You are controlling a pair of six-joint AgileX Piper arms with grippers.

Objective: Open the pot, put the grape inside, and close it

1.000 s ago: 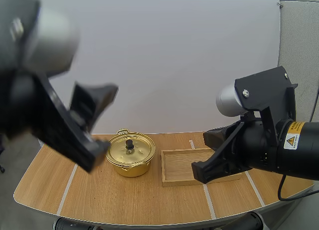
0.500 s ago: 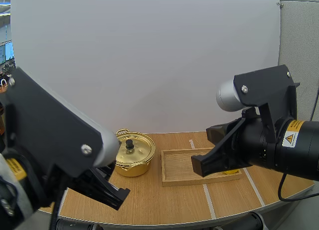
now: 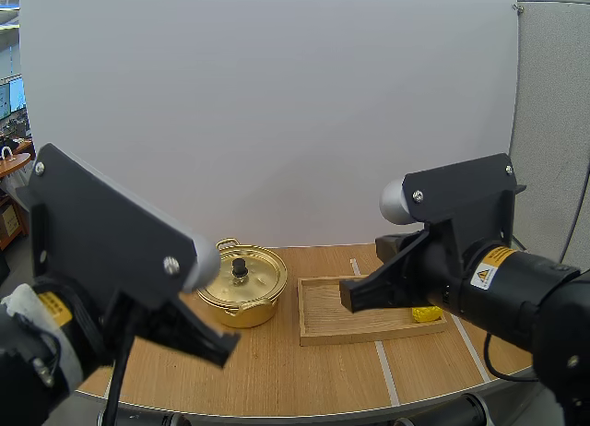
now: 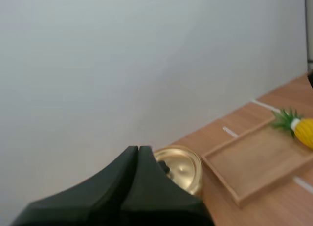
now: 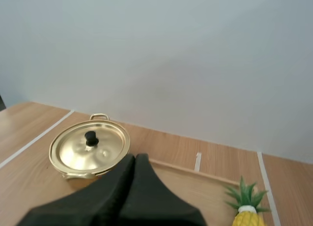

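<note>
A gold pot with its lid and black knob on stands at the table's middle left. To its right lies a wooden tray with a yellow toy pineapple at its right end. No grapes are in sight. My left gripper is shut on nothing and hangs well short of the pot. My right gripper is also shut with nothing in it, above the tray, with the pot ahead to its left and the pineapple to its right.
White tape lines cross the wooden table top. The table's curved front edge runs close below both arms. A grey partition stands at the far right.
My left arm swung down from high at the left to low in front of the pot, and its fingers closed. My right arm shifted left, uncovering the pineapple.
</note>
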